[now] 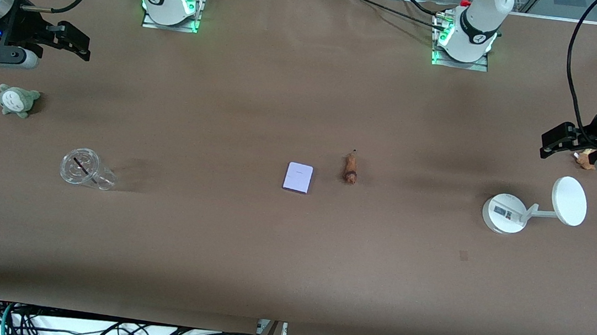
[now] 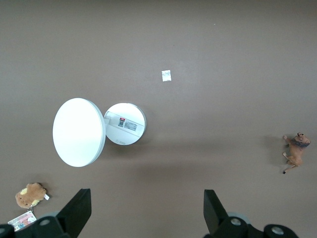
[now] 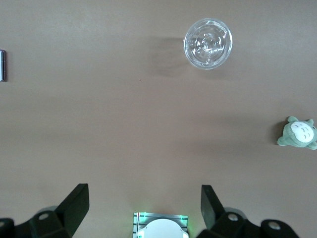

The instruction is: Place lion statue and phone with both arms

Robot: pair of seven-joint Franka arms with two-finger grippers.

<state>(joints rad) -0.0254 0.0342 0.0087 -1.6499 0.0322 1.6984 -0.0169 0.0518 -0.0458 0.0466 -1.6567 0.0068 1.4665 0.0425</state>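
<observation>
The lion statue [image 1: 351, 169], a tiny orange-brown figurine with a dark band, lies on the table near the middle; it also shows in the left wrist view [image 2: 296, 151]. The phone [image 1: 298, 177], a flat pale lavender rectangle, lies beside it toward the right arm's end; only its edge shows in the right wrist view [image 3: 2, 65]. My left gripper [image 1: 549, 143] is open and empty, held high at the left arm's end of the table, its fingers [image 2: 79, 208] wide apart. My right gripper [image 1: 79, 47] is open and empty, held high at the right arm's end.
A white round-based stand with a disc [image 1: 532, 209] stands near the left arm's end. A small brown plush with a tag [image 2: 30, 195] lies under the left hand. A clear plastic cup [image 1: 85, 169] and a grey-green plush [image 1: 17, 100] lie at the right arm's end.
</observation>
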